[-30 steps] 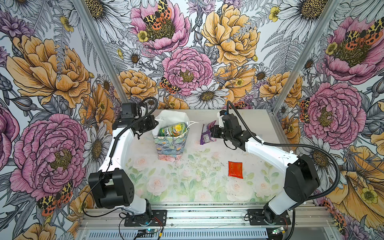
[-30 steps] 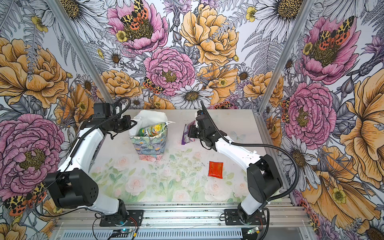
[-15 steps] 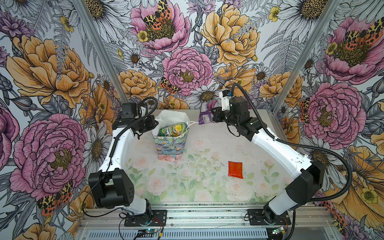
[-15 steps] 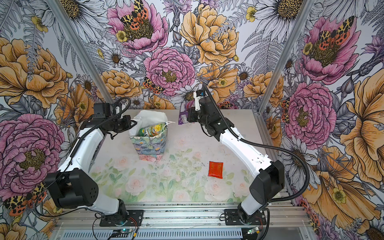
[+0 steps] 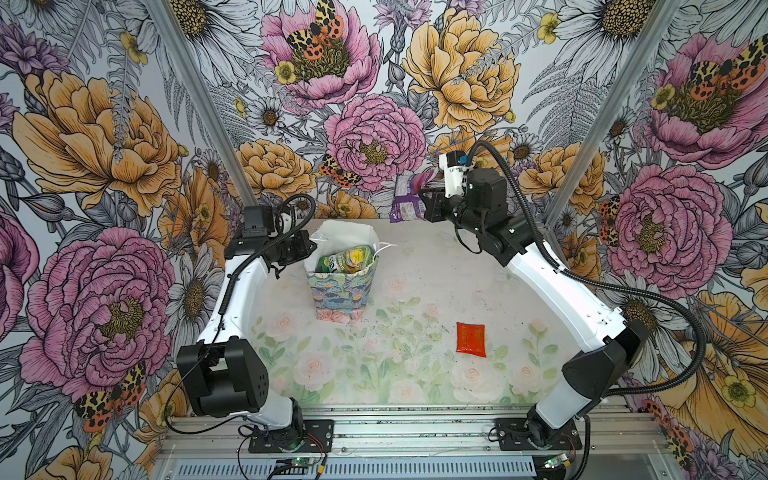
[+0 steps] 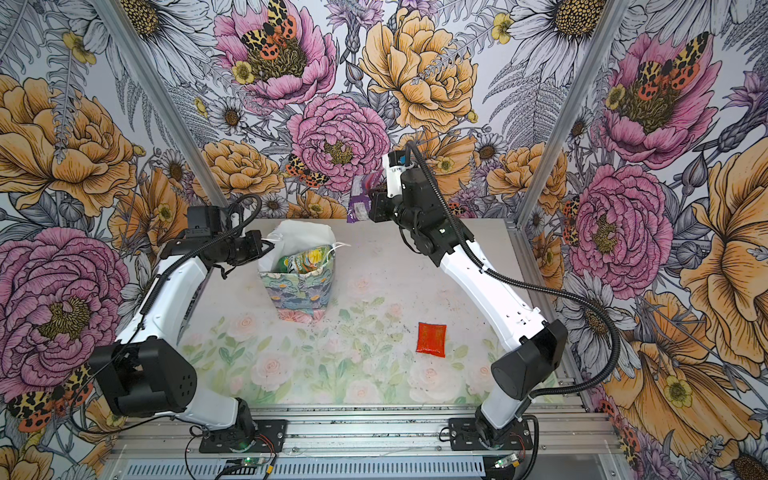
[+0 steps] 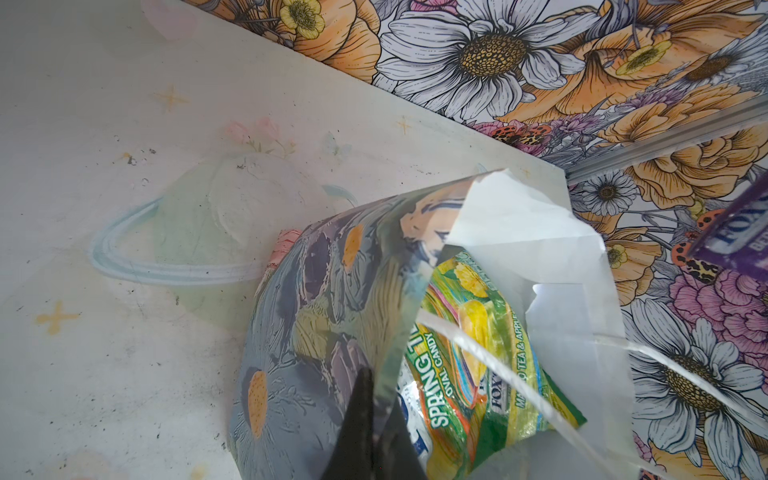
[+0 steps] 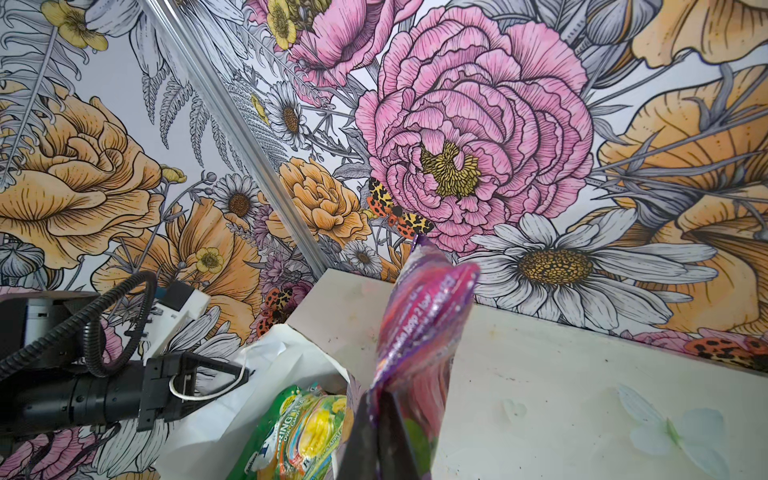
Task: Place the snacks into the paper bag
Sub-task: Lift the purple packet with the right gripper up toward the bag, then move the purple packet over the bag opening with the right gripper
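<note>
Snacks, top views: a crinkly green-yellow plastic packet (image 5: 347,262) sits inside the bag. A crinkly purple plastic packet (image 5: 409,199) is held in the air. A small flat red sachet (image 5: 471,338) lies toward the right edge of the surface, well apart from the bag.
Paper bag, top views: the small upright pastel flower-print paper bag (image 5: 338,295) stands toward the far left corner, mouth open.
Left gripper (image 5: 305,251): closed on the bag's left rim.
Right gripper (image 5: 424,203): clamped on the purple packet above the far edge, not yet over the mouth.
Progress (judgement): late stage; the purple packet must be dropped in and the red sachet fetched.
Surface, top views: the pale table surface (image 5: 415,270) has a faint rose print and dark specks.
Room, top views: bold flower-print walls (image 5: 374,137) stand on three sides.
Left wrist view: the dark finger (image 7: 365,432) pinches the bag wall. A thin white cord handle (image 7: 498,353) crosses the packet marked "SPRING TEA".
Right wrist view: the purple packet stands up from the closed jaws, beside the bag mouth and not above it.
</note>
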Action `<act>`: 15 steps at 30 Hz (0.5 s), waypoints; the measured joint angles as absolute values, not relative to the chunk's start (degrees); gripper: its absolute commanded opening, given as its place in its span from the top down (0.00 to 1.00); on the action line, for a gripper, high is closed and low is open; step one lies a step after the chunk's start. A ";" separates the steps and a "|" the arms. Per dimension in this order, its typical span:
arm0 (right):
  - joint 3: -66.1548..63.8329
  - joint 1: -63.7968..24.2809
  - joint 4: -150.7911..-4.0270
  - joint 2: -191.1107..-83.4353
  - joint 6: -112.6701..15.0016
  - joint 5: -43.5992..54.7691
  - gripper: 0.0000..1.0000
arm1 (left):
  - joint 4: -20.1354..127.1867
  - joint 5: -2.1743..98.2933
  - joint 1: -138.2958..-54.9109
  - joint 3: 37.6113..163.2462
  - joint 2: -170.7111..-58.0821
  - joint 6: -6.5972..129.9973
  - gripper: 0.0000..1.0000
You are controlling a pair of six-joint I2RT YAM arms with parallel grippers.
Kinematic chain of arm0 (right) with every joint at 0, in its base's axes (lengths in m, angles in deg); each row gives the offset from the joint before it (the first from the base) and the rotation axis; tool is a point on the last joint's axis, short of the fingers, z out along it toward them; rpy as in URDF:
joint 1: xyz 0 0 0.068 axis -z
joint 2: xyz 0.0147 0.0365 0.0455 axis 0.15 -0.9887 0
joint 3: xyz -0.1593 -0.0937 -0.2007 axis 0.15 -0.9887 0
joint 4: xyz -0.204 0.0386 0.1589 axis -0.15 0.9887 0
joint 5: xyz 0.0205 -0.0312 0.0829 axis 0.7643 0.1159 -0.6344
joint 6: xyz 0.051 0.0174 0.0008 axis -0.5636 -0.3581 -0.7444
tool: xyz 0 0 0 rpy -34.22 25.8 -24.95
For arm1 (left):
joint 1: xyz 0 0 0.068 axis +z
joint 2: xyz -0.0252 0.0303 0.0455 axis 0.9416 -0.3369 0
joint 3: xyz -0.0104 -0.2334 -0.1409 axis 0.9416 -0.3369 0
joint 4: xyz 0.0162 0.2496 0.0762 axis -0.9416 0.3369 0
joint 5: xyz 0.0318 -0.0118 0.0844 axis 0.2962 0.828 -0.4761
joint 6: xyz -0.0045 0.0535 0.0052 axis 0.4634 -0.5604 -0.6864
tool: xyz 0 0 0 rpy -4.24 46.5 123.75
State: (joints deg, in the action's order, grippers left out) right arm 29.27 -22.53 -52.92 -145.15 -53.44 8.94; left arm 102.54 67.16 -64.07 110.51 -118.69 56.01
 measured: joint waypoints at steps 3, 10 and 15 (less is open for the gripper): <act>33.22 -22.82 -52.07 -147.47 -53.09 7.91 1.00 | 102.54 67.16 -64.07 110.51 -118.69 56.01 1.00; 43.73 -25.05 -49.75 -153.59 -53.07 4.11 1.00 | 102.54 67.16 -64.07 110.51 -118.69 56.01 1.00; 51.49 -27.71 -46.34 -158.51 -52.63 0.37 1.00 | 102.54 67.16 -64.07 110.51 -118.69 56.01 1.00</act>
State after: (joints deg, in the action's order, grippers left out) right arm 51.49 -27.71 -46.34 -158.51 -52.63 0.37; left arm 102.54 67.16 -64.07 110.51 -118.69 56.01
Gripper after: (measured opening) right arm 0.043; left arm 0.043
